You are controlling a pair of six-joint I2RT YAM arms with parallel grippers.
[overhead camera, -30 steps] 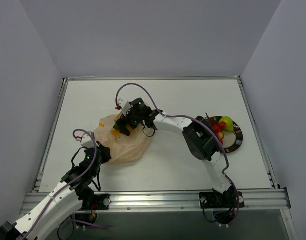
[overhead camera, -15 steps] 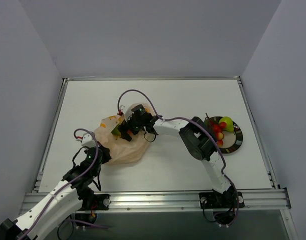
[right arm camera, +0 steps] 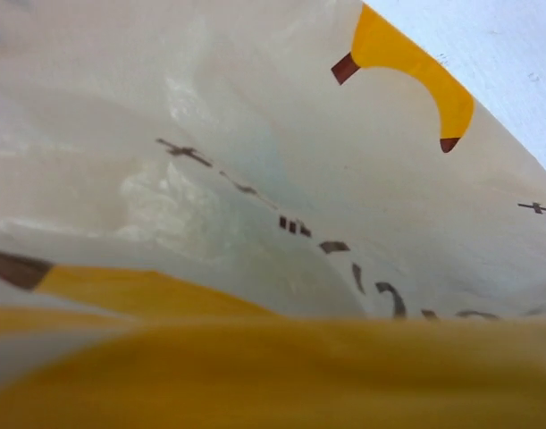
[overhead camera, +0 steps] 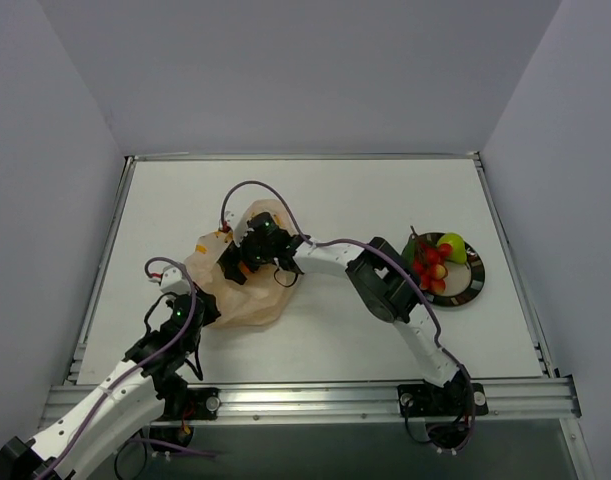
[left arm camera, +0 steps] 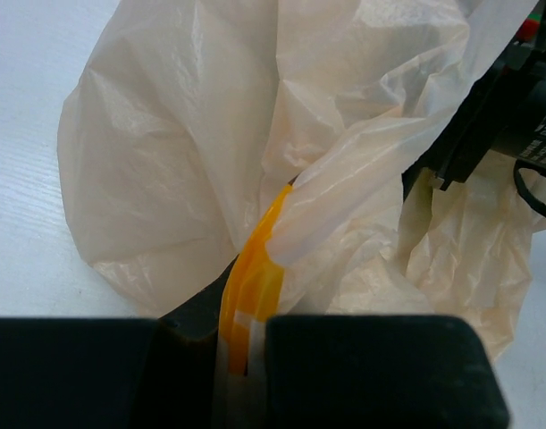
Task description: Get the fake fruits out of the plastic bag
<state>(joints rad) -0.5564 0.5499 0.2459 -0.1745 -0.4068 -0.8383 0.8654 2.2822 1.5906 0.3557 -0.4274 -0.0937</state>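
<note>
CHANGE: right gripper has pushed deeper into the plastic bag, probably seeking a next fruit | FRUITS: the fake fruits in view lie on the plate; any in the bag are hidden | LEFT WRIST ONLY: left gripper clenched on the plastic bag | RIGHT WRIST: only film; its jaws cannot be told.

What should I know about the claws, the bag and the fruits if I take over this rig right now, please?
The left claw is shut on a bunched edge of the plastic bag.
The right claw is reached into the bag's mouth. Its camera shows only bag film, so open or shut cannot be told.
Several fake fruits, red and yellow-green, lie on the dark plate at the right.
Done: those fruits are out.
Left: the bag's contents are hidden, so check inside and take out whatever remains.
</note>
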